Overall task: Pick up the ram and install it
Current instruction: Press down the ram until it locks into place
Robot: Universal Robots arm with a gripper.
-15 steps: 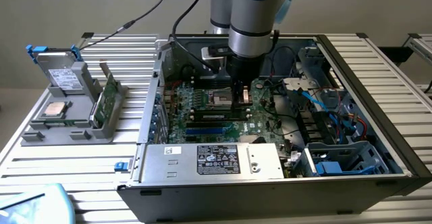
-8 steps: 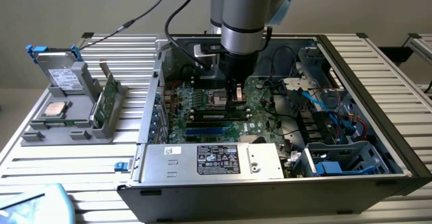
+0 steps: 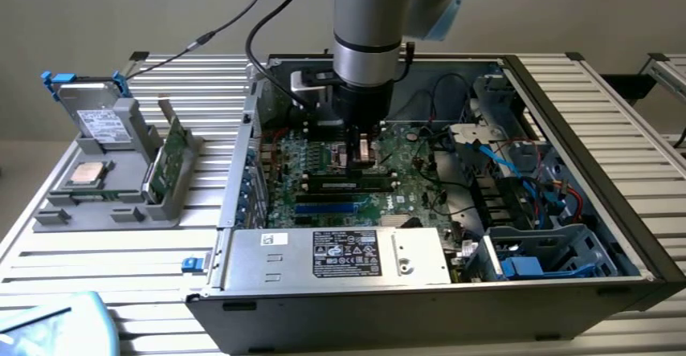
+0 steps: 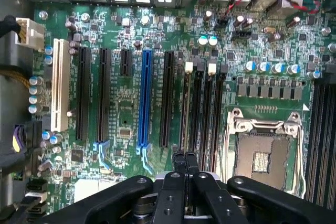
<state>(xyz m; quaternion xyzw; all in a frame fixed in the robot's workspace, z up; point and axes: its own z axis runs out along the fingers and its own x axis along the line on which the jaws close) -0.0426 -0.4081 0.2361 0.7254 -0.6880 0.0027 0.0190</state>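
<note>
Starting at the exterior view's left, a grey plastic parts holder (image 3: 108,187) sits on the slatted metal counter (image 3: 96,251), carrying a square silver processor chip (image 3: 86,175) and, upright in a slot on its side nearer the computer, a slim green circuit-board stick (image 3: 161,159) whose long axis runs away from the camera. Next to it lies an open black computer case (image 3: 600,235) with its green motherboard (image 3: 423,167) exposed and a silver power supply box (image 3: 332,255) at the near edge. The arm's black hand (image 3: 362,149) reaches down over the board's middle, its fingers (image 4: 185,162) pressed together with nothing visible between them, just above the long black memory slots (image 4: 202,108). Right of these, the wrist view has the silver-framed processor socket (image 4: 262,153).
</note>
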